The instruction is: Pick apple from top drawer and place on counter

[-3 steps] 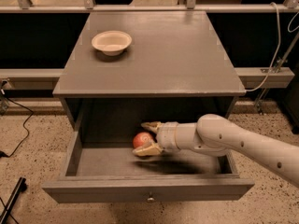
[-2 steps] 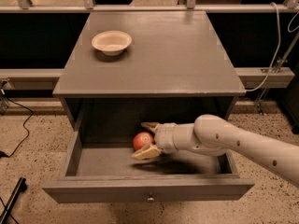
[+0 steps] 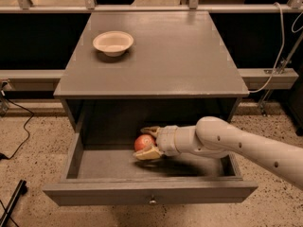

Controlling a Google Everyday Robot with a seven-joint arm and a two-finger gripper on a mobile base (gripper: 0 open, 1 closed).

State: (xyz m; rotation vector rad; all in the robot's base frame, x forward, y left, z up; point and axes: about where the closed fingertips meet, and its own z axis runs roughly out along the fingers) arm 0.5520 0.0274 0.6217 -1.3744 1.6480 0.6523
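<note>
The top drawer stands pulled open below the counter. The apple, red-orange, lies on the drawer floor near the middle. My gripper reaches in from the right, down inside the drawer. Its two cream fingers sit on the far and near sides of the apple and are still closing. One fingertip shows behind the apple, the other in front. The apple rests low in the drawer.
A cream-white bowl stands on the counter's back left. My white arm crosses over the drawer's right side. The drawer knob is at the front centre. Cables lie on the speckled floor at left.
</note>
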